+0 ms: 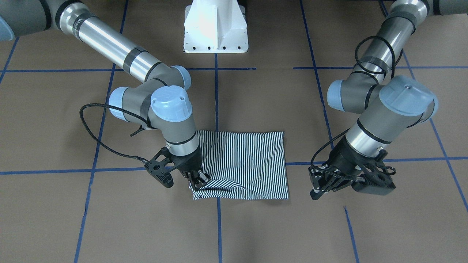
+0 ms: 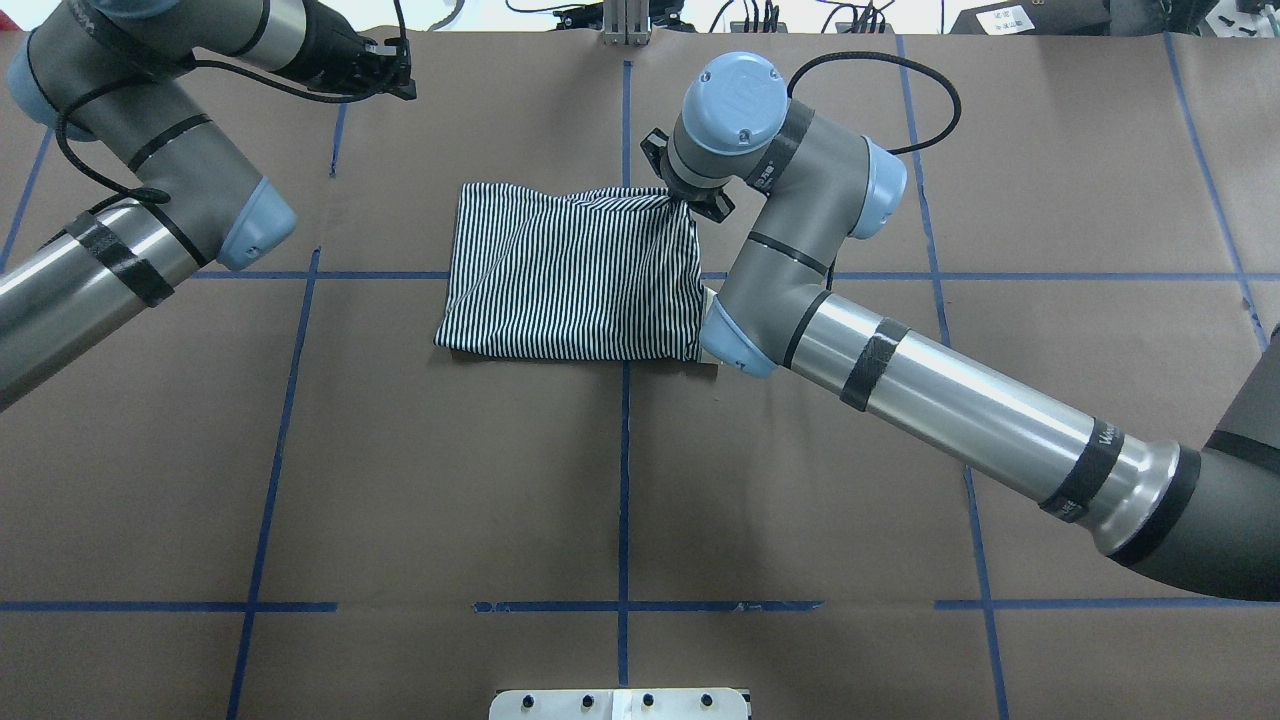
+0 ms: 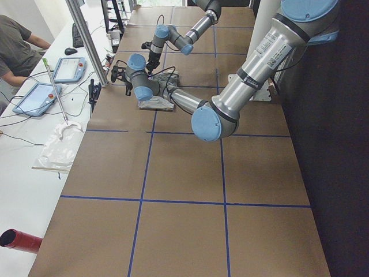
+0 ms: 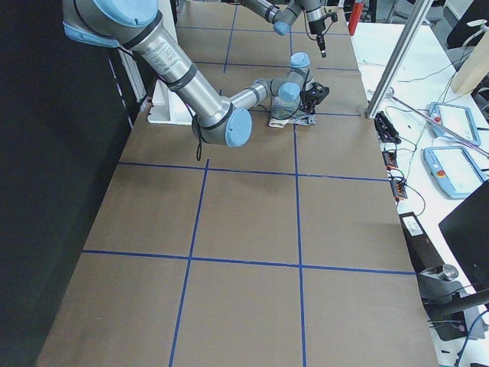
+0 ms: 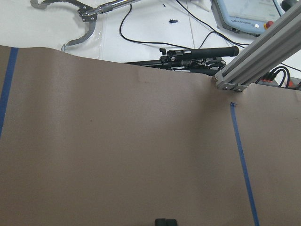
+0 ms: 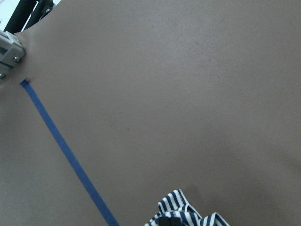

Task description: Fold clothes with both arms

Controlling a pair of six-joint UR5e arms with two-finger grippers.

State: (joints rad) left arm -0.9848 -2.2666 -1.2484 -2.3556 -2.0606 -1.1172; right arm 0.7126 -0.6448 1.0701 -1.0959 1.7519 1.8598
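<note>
1. The striped polo shirt lies folded into a rough rectangle on the brown table, in the far half, straddling the blue tape line down the middle.
2. My right gripper is pinched on the shirt's far right corner. The cloth bunches at the pinch, and creases run from there along the far edge.
3. The rest of the shirt lies flat on the table.
4. My left gripper is to the left of the shirt, well apart from it, over bare table and holding nothing.
5. My left gripper's jaws are pressed together.
</note>
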